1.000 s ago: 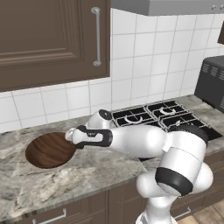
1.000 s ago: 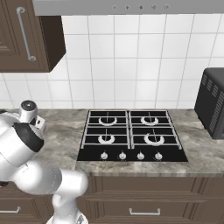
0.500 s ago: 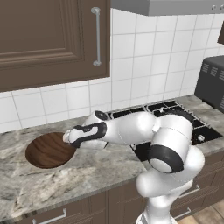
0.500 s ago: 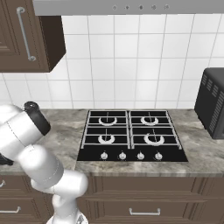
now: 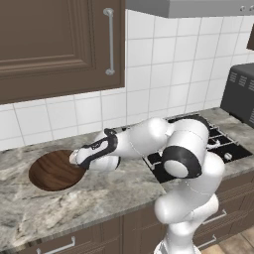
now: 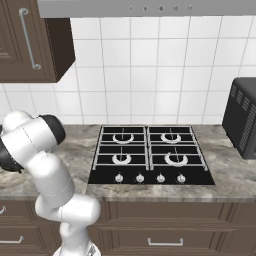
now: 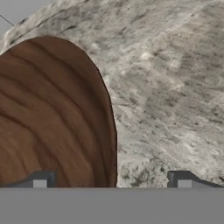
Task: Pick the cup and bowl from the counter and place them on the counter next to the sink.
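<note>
The bowl (image 5: 53, 171), wide, shallow and dark wood-grained, rests on the grey-beige stone counter (image 5: 116, 191) at the left. My gripper (image 5: 76, 159) hangs low at the bowl's right rim. In the hand view the gripper (image 7: 111, 183) is open, with one fingertip (image 7: 40, 182) over the bowl (image 7: 48, 118) and the other over bare counter (image 7: 175, 87). The rim runs between them and nothing is held. The cup and the sink are out of view.
A black gas stovetop (image 5: 221, 144) (image 6: 150, 156) lies right of my arm. A dark boxy appliance (image 5: 241, 94) (image 6: 245, 122) stands at the far right. A brown wall cabinet (image 5: 54, 42) hangs over the bowl, and a tiled wall backs the counter.
The hand has sunk a little toward the bowl's right rim while the elbow folded in and swung left. The jaws stayed open. The bowl has not moved.
</note>
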Controlling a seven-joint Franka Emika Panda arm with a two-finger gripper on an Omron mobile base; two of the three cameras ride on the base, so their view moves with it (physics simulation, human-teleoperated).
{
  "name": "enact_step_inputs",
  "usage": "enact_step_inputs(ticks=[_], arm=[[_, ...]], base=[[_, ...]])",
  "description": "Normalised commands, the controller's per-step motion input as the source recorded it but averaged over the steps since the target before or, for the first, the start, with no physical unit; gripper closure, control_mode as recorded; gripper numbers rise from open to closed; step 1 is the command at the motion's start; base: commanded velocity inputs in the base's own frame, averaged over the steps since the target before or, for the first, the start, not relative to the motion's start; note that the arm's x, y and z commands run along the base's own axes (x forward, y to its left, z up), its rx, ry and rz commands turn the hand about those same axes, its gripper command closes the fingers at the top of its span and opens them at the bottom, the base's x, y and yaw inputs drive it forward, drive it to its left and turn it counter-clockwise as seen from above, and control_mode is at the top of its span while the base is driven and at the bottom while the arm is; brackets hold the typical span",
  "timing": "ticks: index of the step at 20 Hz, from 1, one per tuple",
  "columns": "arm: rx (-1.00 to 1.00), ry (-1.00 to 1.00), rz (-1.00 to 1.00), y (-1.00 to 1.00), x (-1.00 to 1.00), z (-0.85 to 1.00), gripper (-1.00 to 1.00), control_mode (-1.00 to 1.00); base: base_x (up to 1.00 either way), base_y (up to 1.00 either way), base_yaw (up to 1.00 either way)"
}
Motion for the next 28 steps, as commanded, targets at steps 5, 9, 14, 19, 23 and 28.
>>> enact_step_inputs(ticks=[5, 9, 14, 19, 23, 28], arm=[[0.0, 0.02, 0.0, 0.05, 0.12, -0.14, -1.0, -1.0], [0.0, 0.01, 0.0, 0.07, 0.11, -0.12, -1.0, -1.0], [0.0, 0.0, 0.0, 0.09, 0.01, -0.05, -1.0, -1.0], [0.0, 0.0, 0.0, 0.0, 0.0, 0.0, -1.0, -1.0], [0.0, 0.0, 0.0, 0.0, 0.0, 0.0, 1.0, -1.0], [0.0, 0.0, 0.0, 0.0, 0.0, 0.0, 1.0, -1.0]], base=[[0.0, 0.0, 0.0], [0.0, 0.0, 0.0], [0.0, 0.0, 0.0], [0.0, 0.0, 0.0], [0.0, 0.0, 0.0], [0.0, 0.0, 0.0]])
